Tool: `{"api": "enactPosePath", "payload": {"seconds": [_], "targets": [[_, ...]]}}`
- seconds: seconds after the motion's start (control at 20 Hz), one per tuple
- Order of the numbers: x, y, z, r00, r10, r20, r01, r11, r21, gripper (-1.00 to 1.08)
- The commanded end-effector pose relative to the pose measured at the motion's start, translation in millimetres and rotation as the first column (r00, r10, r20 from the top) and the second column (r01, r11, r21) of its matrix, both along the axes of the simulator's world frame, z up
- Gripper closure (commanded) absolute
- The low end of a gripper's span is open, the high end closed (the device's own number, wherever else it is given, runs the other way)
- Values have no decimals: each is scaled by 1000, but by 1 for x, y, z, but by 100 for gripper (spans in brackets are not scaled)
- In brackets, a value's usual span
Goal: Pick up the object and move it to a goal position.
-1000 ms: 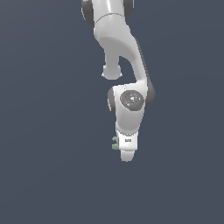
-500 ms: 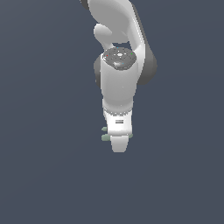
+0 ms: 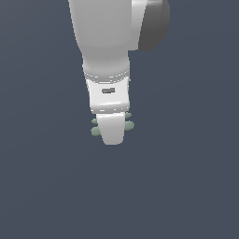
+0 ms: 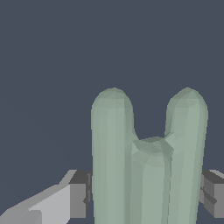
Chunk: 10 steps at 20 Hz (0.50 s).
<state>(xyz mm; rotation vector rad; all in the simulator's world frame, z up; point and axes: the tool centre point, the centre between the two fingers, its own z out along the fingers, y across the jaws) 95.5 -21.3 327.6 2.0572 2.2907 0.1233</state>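
Where the exterior view shows only its rounded tips, the object (image 3: 129, 124) sits just below the centre of the frame, pale sage-green ends poking out on both sides of the white pincer (image 3: 112, 140), which covers its middle. Two tips show on the exterior view's left and two on the exterior view's right, one above the other on each side. In the wrist view the object (image 4: 148, 166) appears close up as pale green rounded bars standing side by side, with a shorter bar between two longer ones. The dark grey pads (image 4: 79, 194) of the pincer (image 4: 146, 194) press against its two outer flanks, one on each side, so the pincer is clamped on the object. In the exterior view the white arm (image 3: 105, 37) descends from the top of the frame, with a dark grey joint cap (image 3: 154, 25) at the upper right. Around the object both views show only a uniform slate-blue background, and whether it touches any surface cannot be told
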Motion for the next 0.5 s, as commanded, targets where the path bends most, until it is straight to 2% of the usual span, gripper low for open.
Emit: {"api": "enactPosePath", "payload": {"seconds": [0.0, 0.45], "targets": [[1, -9, 28, 1000, 16, 8, -16, 1000, 2, 108], [8, -36, 104, 998, 55, 32, -55, 998, 5, 108]]}}
